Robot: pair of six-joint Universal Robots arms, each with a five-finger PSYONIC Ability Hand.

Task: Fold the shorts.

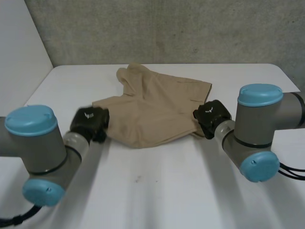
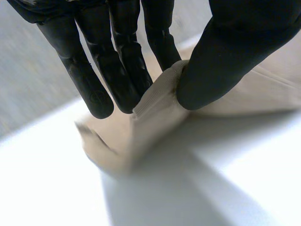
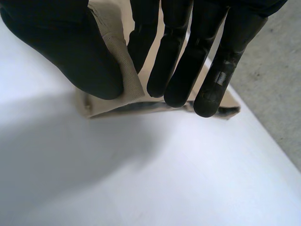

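Observation:
The tan shorts (image 1: pixel 155 107) lie partly folded on the white table (image 1: pixel 157 186), bunched toward the far side. My left hand (image 1: pixel 89 123) is at the cloth's near left corner. In the left wrist view its thumb (image 2: pixel 225 61) and fingers (image 2: pixel 122 70) pinch a lifted edge of the shorts (image 2: pixel 157 101). My right hand (image 1: pixel 212 118) is at the near right corner. In the right wrist view its thumb (image 3: pixel 75 52) and fingers (image 3: pixel 178 61) pinch the shorts' edge (image 3: pixel 124 70) just above the table.
A grey wall (image 1: pixel 167 28) stands behind the table's far edge. Bare white tabletop lies between my two arms, in front of the shorts.

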